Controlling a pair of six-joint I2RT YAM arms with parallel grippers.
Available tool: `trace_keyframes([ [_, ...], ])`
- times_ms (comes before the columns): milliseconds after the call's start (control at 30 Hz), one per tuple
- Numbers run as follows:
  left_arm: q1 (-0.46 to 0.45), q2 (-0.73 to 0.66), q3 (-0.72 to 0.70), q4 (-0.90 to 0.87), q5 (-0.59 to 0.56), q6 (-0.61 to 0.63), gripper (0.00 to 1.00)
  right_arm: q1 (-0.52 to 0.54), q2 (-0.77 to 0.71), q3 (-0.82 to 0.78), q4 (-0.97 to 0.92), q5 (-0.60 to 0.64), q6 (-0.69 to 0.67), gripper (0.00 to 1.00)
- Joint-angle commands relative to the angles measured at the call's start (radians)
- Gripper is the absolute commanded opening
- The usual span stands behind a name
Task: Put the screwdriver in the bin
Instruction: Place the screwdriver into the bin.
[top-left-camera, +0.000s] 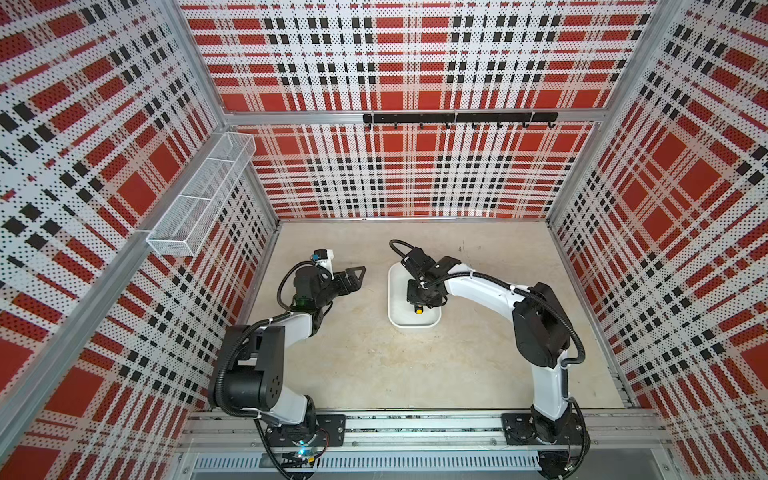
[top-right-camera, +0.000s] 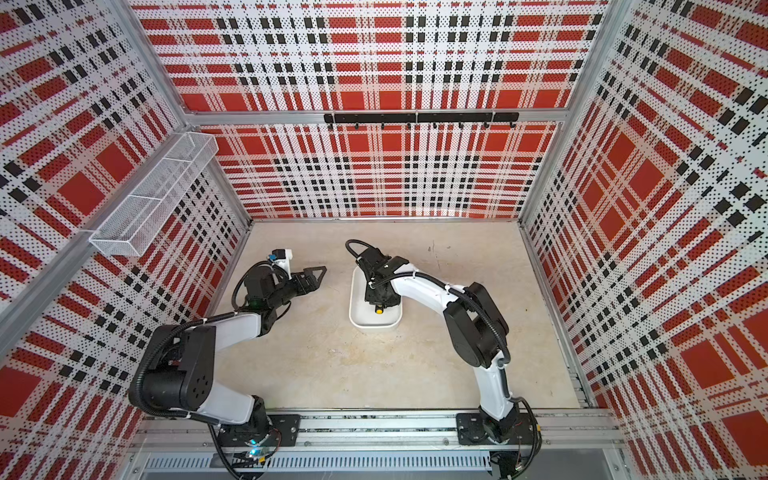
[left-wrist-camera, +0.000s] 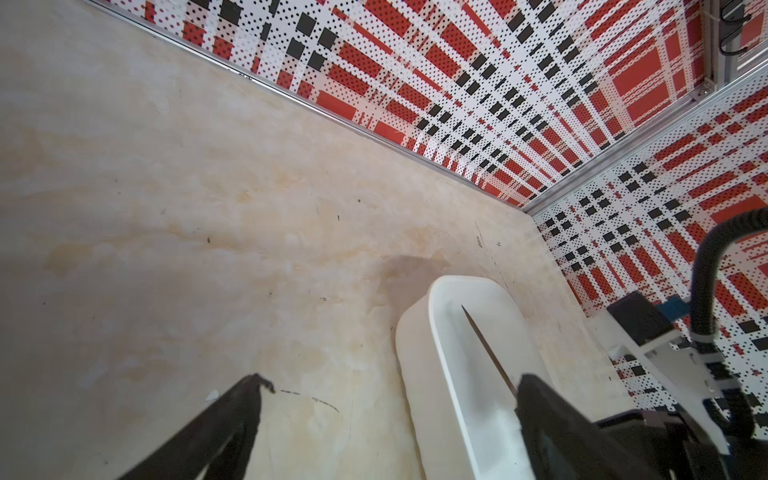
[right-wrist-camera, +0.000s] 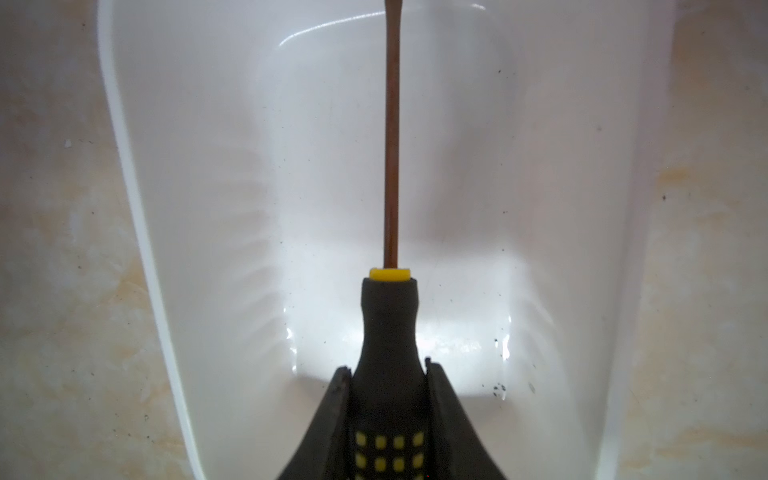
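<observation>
Both top views looked steeply down over the whole scene; both wrist cameras, close in, shared the bin (left-wrist-camera: 415, 353).

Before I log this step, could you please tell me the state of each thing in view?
screwdriver: gripped by its handle, shaft pointing along the bin's inside, not yet released.
bin: upright, nothing loose inside.
right gripper: shut on the screwdriver.
left gripper: open, empty, apart from the bin.
wire-mesh basket: mounted on the wall, empty.
hook rail: nothing hanging.
</observation>
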Motion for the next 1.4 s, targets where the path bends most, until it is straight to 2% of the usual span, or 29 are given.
trace_keyframes([
  [0,0.004,0.004,0.014,0.01,0.018,0.0,0.98,0.008,0.033,0.012,0.013,0.022,0.007,0.0],
  [367,0.002,0.005,0.004,0.011,0.017,-0.005,0.98,0.008,0.097,0.02,0.046,0.038,0.013,0.0],
  [700,-0.002,0.004,-0.021,0.011,0.014,-0.007,0.98,0.008,0.149,0.033,0.05,0.032,0.012,0.09],
  [1233,-0.003,-0.013,-0.039,0.01,0.007,-0.008,0.98,0.009,0.135,0.021,0.045,0.076,-0.029,0.47],
  [1367,0.0,-0.016,-0.028,0.005,0.007,-0.006,0.98,0.009,0.075,-0.023,0.11,0.075,-0.086,0.49],
])
